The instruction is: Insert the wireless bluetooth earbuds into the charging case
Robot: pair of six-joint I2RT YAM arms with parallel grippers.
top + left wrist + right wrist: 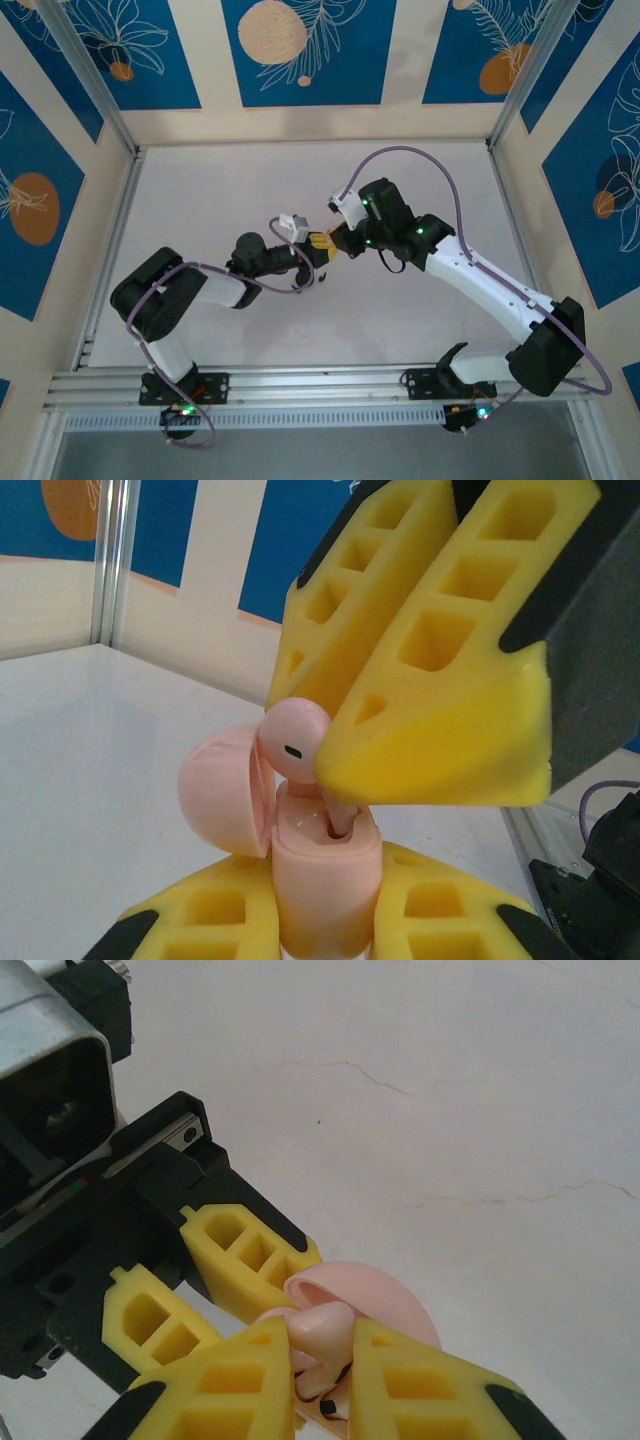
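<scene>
Above the middle of the tabletop (220, 200), the right gripper (322, 1380) pinches a pink earbud (293, 738), stem pointing down into the open pink case (325, 870) that the left gripper (325, 930) squeezes tight right underneath.

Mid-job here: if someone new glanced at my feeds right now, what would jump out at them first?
The two yellow-fingered grippers meeting over the middle of the white table. The left gripper clamps a pink charging case upright, its lid swung open to one side. Right above it, the right gripper pinches a pink earbud whose stem sits partway in the case's socket.
</scene>
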